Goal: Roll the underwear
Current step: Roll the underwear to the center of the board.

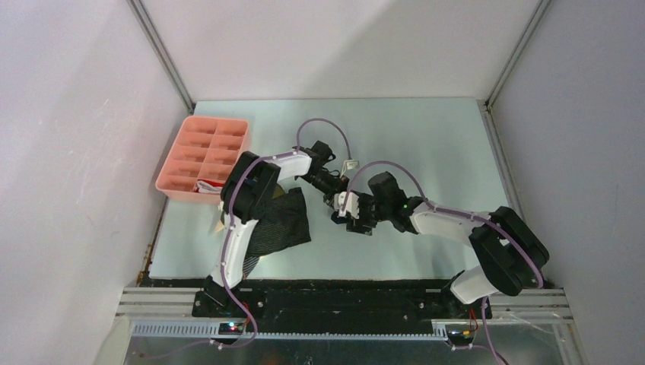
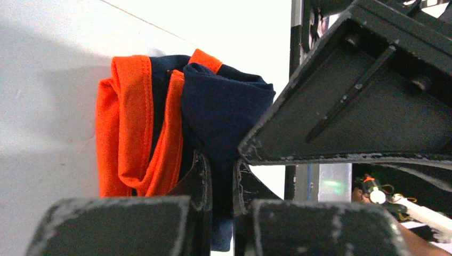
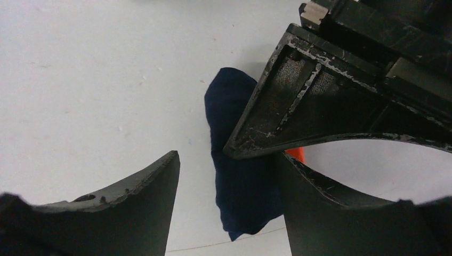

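Note:
Navy underwear with orange bands (image 2: 160, 117) rests bunched on the table. My left gripper (image 2: 219, 160) is shut on its navy fold. In the right wrist view the navy cloth (image 3: 240, 181) lies between the fingers of my right gripper (image 3: 226, 157), which stands open: the cloth rests against the right finger and a gap shows on the left. The two grippers meet at mid-table, left gripper (image 1: 338, 198) and right gripper (image 1: 352, 217), and hide the cloth from above. Dark grey striped underwear (image 1: 283, 224) lies flat under the left arm.
A pink compartment tray (image 1: 190, 141) stands at the back left, with red and white underwear (image 1: 209, 185) in its near corner. Grey walls close in the table on three sides.

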Robot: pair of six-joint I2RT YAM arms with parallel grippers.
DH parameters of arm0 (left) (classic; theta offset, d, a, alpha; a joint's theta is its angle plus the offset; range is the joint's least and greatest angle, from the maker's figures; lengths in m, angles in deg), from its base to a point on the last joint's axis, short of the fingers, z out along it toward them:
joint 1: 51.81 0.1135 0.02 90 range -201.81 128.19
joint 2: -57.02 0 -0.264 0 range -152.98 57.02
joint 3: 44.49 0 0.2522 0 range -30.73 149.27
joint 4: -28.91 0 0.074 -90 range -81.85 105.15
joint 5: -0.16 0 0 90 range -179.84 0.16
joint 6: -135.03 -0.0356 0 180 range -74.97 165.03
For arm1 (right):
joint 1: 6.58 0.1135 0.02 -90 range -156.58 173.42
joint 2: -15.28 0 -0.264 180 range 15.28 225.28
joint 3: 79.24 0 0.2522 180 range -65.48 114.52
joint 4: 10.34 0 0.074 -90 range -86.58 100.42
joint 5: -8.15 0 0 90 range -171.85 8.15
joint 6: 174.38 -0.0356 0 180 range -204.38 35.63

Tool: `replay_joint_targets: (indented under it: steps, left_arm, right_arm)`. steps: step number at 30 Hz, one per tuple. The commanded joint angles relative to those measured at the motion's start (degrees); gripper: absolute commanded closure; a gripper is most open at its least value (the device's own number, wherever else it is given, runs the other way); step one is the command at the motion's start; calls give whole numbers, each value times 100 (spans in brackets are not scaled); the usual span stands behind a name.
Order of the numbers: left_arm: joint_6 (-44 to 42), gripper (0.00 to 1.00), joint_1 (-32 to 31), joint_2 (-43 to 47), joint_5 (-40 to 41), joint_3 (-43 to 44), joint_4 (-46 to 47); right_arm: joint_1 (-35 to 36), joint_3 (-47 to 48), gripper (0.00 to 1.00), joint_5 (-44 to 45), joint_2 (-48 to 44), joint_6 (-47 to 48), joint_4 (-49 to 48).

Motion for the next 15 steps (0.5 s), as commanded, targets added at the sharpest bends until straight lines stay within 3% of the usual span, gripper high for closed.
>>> replay_joint_targets:
  steps: [1, 7, 9, 10, 11, 12, 13, 14, 15]
  left_arm:
    - [69, 99, 3, -314, 931, -51, -555]
    - [-13, 99, 117, -278, 923, -17, -715]
    - [-24, 98, 157, -253, 919, -22, -753]
    - [-29, 97, 172, -224, 912, -29, -754]
    - [-23, 93, 194, -208, 907, -45, -737]
    - [81, 88, 217, -138, 940, -62, -706]
    - [235, 75, 237, -63, 982, -163, -457]
    - [728, 69, 303, 175, 1078, -270, -175]
    - [1094, 58, 359, 343, 1130, -628, 562]
  right_arm:
    - [341, 216, 31, 712, 375, -64, -494]
    - [479, 591, 41, 1279, 727, 54, 88]
    - [495, 837, 50, 1558, 1009, 164, 459]
    - [491, 957, 61, 1654, 1249, 187, 619]
    - [478, 1175, 66, 1802, 1385, 174, 922]
    - [473, 1293, 77, 1872, 1596, 139, 1066]
    - [465, 1450, 82, 1914, 1663, 111, 1235]
    - [450, 1492, 93, 1884, 1690, 37, 1267]
    - [441, 1528, 97, 1833, 1675, -6, 1283]
